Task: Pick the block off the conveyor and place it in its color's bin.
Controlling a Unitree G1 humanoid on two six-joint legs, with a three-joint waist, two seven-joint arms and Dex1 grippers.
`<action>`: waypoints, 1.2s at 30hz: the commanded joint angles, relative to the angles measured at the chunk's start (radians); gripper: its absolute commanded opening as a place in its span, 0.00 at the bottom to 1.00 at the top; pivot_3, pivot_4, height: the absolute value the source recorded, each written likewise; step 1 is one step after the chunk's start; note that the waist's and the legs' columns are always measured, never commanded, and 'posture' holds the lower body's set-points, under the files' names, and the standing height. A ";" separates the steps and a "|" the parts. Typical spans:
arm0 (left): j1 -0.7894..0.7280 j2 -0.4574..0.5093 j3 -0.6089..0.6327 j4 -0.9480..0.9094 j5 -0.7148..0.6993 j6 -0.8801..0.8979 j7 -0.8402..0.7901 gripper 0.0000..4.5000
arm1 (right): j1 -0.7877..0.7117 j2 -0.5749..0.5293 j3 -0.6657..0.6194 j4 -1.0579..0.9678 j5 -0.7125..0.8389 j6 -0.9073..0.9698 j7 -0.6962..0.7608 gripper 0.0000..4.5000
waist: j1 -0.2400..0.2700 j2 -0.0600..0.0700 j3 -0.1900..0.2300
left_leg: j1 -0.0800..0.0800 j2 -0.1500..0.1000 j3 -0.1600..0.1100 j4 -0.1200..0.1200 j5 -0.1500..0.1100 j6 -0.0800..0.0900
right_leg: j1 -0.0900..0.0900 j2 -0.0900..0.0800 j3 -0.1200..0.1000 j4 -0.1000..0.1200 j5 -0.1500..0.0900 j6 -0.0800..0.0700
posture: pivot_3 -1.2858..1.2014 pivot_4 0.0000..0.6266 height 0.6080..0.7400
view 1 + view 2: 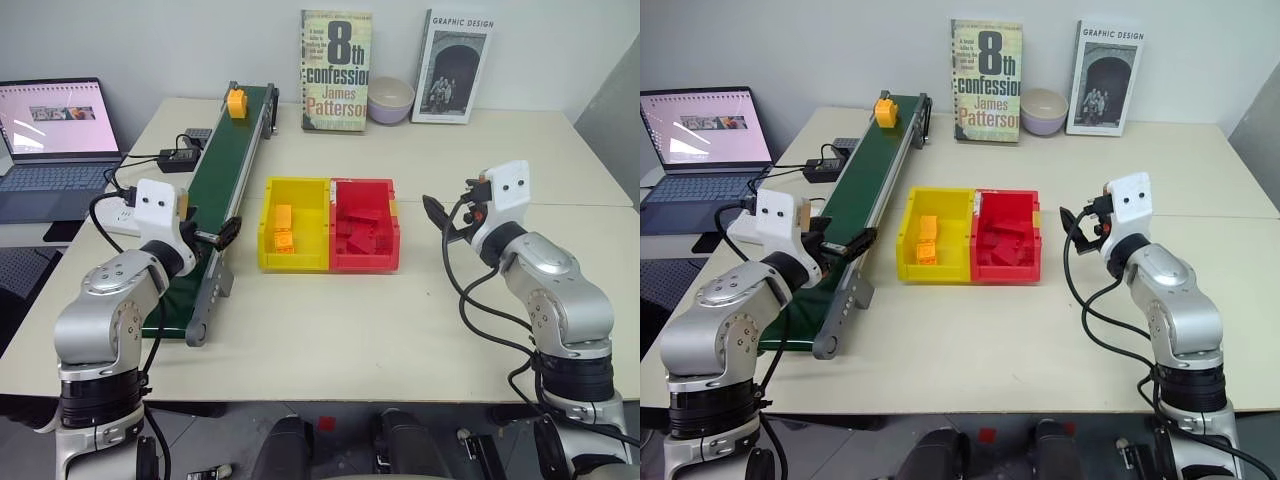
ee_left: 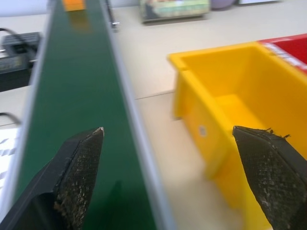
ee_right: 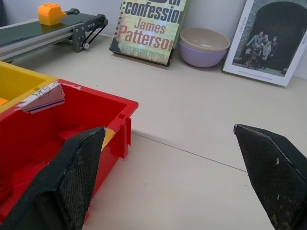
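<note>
The small orange-yellow block (image 1: 237,102) rides on the far end of the dark green conveyor (image 1: 225,160), which runs along the left side of the table. The yellow bin (image 1: 272,225) stands at the table's middle with a few orange bricks inside. My left gripper (image 2: 168,129) hovers open over the conveyor's near part, one finger above the belt and the other toward the yellow bin, far short of the block. On the right, beyond the red tray, my right gripper (image 3: 168,128) hangs open and holds nothing.
A red tray (image 1: 388,228) with red bricks touches the yellow bin's right side. Two books (image 1: 335,70) and a bowl (image 1: 390,98) stand against the back wall. A laptop (image 1: 50,140), a black adapter (image 1: 180,158) and cables lie left of the conveyor.
</note>
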 commanded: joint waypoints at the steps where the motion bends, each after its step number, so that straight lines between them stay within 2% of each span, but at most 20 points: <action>1: -0.007 0.020 0.015 -0.059 -0.008 -0.007 0.006 0.99 | -0.003 -0.013 -0.027 -0.048 0.000 -0.003 0.000 1.00 | 0.000 0.000 0.000 | 0.000 0.000 0.000 0.000 0.000 0.000 | 0.000 0.000 0.000 0.000 0.000 0.000 | 0.52 0.24 1.00; 7: -0.021 -0.017 0.091 -0.038 0.030 -0.024 0.140 0.99 | -0.007 -0.015 -0.026 -0.055 0.011 -0.003 0.010 1.00 | 0.000 0.000 0.000 | 0.000 0.000 -0.001 0.000 0.000 0.000 | 0.000 0.000 0.000 0.000 0.000 0.000 | 0.52 0.24 1.00; 10: 0.004 -0.044 0.107 -0.049 0.055 -0.032 0.205 0.99 | -0.032 -0.022 -0.013 -0.062 0.052 -0.007 0.069 1.00 | 0.000 0.000 0.000 | 0.000 0.000 0.000 0.000 0.000 0.000 | 0.000 0.000 0.000 0.000 0.000 0.000 | 0.52 0.24 1.00; 16: -0.022 -0.089 0.101 -0.013 0.074 -0.059 0.263 0.99 | -0.111 -0.052 0.042 -0.058 0.176 -0.010 0.297 1.00 | 0.000 0.000 0.000 | 0.000 0.000 0.000 0.000 0.000 0.000 | 0.000 0.000 0.000 0.000 0.000 0.000 | 0.52 0.24 1.00; 22: -0.062 -0.113 0.083 0.058 0.087 -0.107 0.274 0.99 | -0.198 -0.064 0.092 -0.055 0.292 0.019 0.464 1.00 | 0.000 0.000 0.000 | 0.000 0.000 -0.002 0.000 0.000 0.000 | 0.001 0.000 -0.001 0.000 0.000 0.000 | 0.52 0.24 1.00; 36: -0.074 -0.084 0.046 0.152 0.120 -0.153 0.252 0.99 | -0.215 -0.041 0.132 -0.091 0.350 0.037 0.479 1.00 | 0.001 0.000 0.000 | 0.000 0.001 -0.002 0.000 0.000 0.000 | 0.000 -0.002 -0.001 0.000 0.000 0.000 | 0.52 0.24 1.00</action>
